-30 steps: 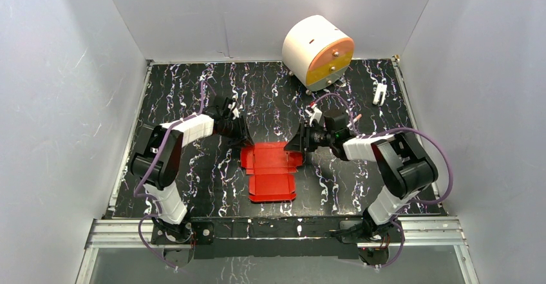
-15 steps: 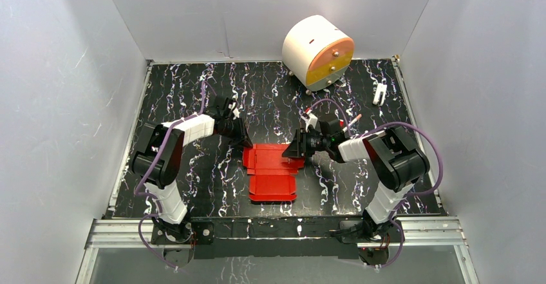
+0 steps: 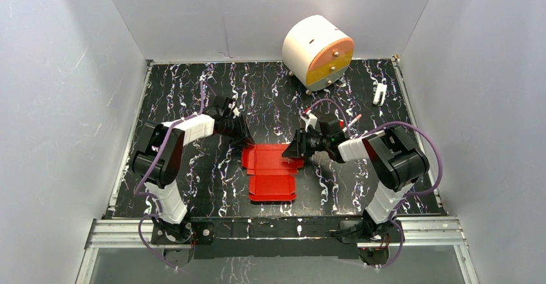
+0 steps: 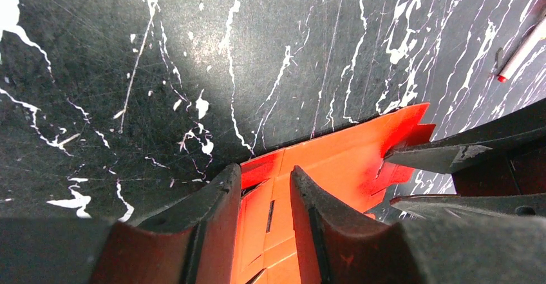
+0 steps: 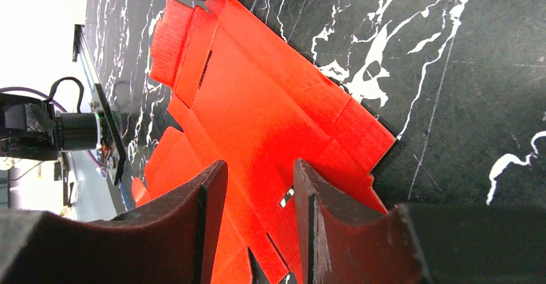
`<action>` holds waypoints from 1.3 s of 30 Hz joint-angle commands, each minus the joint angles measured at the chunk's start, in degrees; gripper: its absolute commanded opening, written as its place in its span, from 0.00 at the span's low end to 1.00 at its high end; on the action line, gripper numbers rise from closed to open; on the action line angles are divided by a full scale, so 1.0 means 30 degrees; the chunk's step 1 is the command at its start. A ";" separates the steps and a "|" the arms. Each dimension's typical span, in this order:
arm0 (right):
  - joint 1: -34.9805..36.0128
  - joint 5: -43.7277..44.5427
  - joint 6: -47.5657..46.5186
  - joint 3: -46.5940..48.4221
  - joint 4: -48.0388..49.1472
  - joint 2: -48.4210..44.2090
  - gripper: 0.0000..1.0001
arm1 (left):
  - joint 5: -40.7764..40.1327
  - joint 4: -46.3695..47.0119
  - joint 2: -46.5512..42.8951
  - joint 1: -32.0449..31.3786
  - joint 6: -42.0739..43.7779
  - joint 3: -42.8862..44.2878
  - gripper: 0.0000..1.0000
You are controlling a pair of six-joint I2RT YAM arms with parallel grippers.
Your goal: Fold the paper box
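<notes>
The paper box (image 3: 273, 173) is a flat creased red sheet with flaps. It lies open on the black marbled table (image 3: 187, 91), in the middle between the left and right edges and closer to the near edge than to the far one. Its far part is wider, and a smaller panel points toward the near edge. The left gripper (image 3: 243, 137) is low at the far left corner of the sheet. In the left wrist view its fingers (image 4: 216, 197) are parted and they stand at both sides of this corner, where a small flap is a little lifted; the card is not clamped between them. The right gripper (image 3: 291, 149) is at the far right side of the sheet and faces the left one across it. In the right wrist view its fingers (image 5: 308, 194) are also released, with a gap between them, and the flat card with its slots shows through this gap. A white drum with an orange face (image 3: 318, 52) stands at the far edge, right of the middle, well apart from the sheet. A white pen with a red tip (image 4: 523, 51) lies on the table beyond the sheet, and a small white object (image 3: 380, 93) lies near the far right corner
</notes>
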 commanded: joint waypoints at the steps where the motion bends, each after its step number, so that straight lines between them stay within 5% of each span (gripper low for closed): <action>1: 0.0191 0.0872 -0.0815 -0.0331 -0.0213 0.0498 0.52 | 0.0263 0.0377 0.0177 0.0139 -0.0289 -0.0223 0.31; 26: 0.0953 0.3070 -0.1286 0.0252 -0.1814 0.0925 0.50 | 0.1582 0.0371 -0.1642 -0.0849 -0.0452 0.0184 0.22; 39: 0.1045 0.3448 -0.1286 0.0486 -0.2183 0.1084 0.50 | -0.5362 -0.3771 -0.0584 -0.3804 0.2912 0.3117 0.20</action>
